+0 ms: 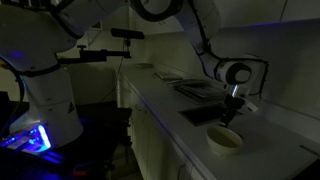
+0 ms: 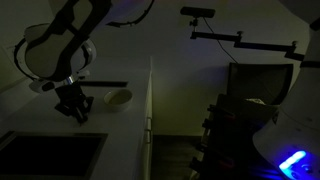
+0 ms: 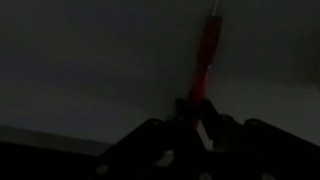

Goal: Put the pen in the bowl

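The thin red plastic pen (image 3: 205, 55) is pinched at one end by the two dark fingers of the black robot gripper (image 3: 197, 112). The rest of the pen sticks out. The gripper (image 2: 74, 108) hangs over the long white table top (image 2: 120, 125), beside the small round pale bowl (image 2: 119, 98) and, it seems, not right over it.

The pen is held by just a little bit, so it could tip or slip out. If it is let go too soon, it could miss the bowl (image 1: 224, 140) and roll off the front edge. It could also fall into the dark square sink (image 1: 200, 115) nearby.

The bowl sits near the front edge. There is bare table all around it, so the gripper has room to move.
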